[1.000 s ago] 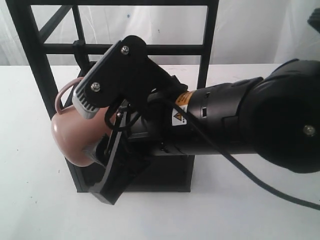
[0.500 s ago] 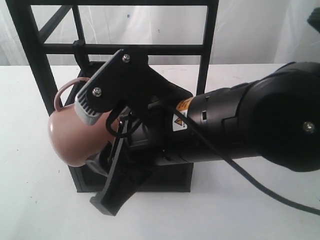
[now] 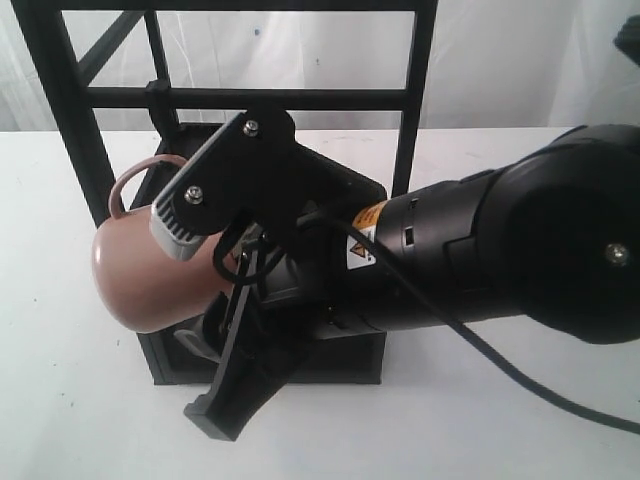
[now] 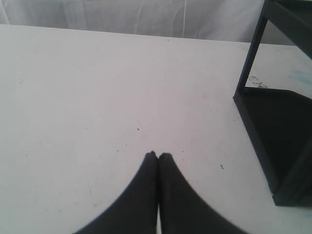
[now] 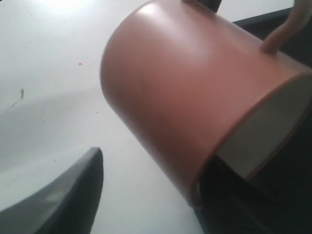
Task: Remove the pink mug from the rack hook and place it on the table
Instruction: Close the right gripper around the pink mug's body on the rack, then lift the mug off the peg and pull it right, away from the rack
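The pink mug (image 3: pixel 140 280) lies tilted on its side against the black rack (image 3: pixel 85 150), high over the rack's base. Its thin handle (image 3: pixel 122 190) points up beside the left post, and the hook itself is hidden. My right gripper (image 3: pixel 210 370) reaches across from the right and is open. In the right wrist view the pink mug (image 5: pixel 185 92) shows its cream inside; one finger sits inside the rim, and the other finger (image 5: pixel 78 195) stands well clear of the outer wall. My left gripper (image 4: pixel 157 155) is shut and empty above the white table (image 4: pixel 87 97).
The rack's upright posts and crossbars (image 3: pixel 250 98) stand right behind the mug, and its black base tray (image 3: pixel 340 360) lies under the right arm. The rack's corner post (image 4: pixel 248 63) is near the left gripper. The right arm's cable (image 3: pixel 500 360) trails over the table.
The mug has shifted a little to the left and tipped further. The right gripper's lower finger has dropped lower, toward the table's near side.
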Robot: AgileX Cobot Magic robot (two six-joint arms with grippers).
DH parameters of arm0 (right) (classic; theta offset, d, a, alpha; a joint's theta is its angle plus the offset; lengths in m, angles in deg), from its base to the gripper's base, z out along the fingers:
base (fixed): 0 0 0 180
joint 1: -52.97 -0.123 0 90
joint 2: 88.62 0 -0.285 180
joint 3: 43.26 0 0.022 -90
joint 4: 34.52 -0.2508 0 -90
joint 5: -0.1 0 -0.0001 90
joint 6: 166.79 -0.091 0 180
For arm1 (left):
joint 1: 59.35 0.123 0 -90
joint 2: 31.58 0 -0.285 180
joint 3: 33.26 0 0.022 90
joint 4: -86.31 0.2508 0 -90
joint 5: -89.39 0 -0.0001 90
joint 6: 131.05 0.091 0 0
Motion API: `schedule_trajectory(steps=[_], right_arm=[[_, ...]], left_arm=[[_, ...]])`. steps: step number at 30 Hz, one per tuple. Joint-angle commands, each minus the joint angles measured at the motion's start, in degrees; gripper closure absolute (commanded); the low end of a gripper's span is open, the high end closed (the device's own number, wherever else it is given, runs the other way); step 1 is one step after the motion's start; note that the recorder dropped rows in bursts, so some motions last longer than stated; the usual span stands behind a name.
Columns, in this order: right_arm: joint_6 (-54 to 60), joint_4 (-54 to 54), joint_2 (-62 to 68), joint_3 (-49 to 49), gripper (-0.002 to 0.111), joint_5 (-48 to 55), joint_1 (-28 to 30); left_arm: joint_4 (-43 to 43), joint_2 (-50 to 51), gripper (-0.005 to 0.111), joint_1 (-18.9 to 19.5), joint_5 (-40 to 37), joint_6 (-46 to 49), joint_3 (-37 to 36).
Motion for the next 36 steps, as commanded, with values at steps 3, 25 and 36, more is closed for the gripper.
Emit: schedule_trajectory(steps=[3,25,36], right_arm=[[-0.32,-0.59,-0.04,0.35,0.071,-2.45,-0.11],[1.73,-1.24,-0.04,0.35,0.108,-4.06,-0.11],[1.49,-1.6,-0.04,0.56,0.108,-2.95,-0.11]], left_arm=[[-0.43,0.31,0.107,-0.31,0.25,-0.05,-0.21],[-0.43,0.31,0.107,-0.31,0.25,-0.05,-0.21],[-0.43,0.31,0.107,-0.31,0.25,-0.05,-0.21]])
